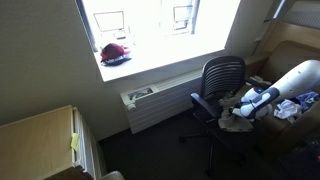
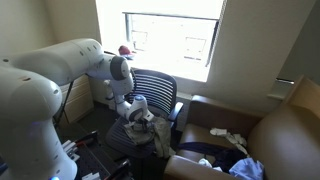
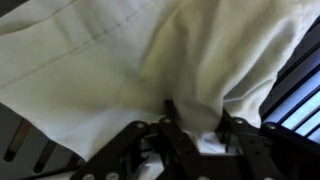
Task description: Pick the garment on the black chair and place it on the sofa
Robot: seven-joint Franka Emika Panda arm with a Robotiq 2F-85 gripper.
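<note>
**A:** Closest to the wrist lens is the claw (image 3: 195,125). Its two dark fingers (image 3: 170,118) come up from 6 o'clock, narrowly apart, with a bunched fold of the pale garment (image 3: 150,60) pinched between them.

**B:** So it has a grip?

**A:** I judge so. Cloth fills the gap and puckers toward it. A seam (image 3: 90,38) runs across the fabric from about 8 o'clock to 2 o'clock.

**B:** Where does the garment sit in the room?

**A:** In an exterior view it is heaped on the seat of the black chair (image 2: 162,92), toward the front edge. The claw (image 2: 138,112) is right down on top of the heap (image 2: 152,128).

**B:** And the sofa?

**A:** The brown sofa (image 2: 285,135) lies at roughly 3 o'clock from the claw in that view, just beside the chair. Its open front faces the chair.

**B:** So the carry goes which way?

**A:** Up first, I'd say, so the trailing cloth clears the chair. Then across toward 3 o'clock.
</note>
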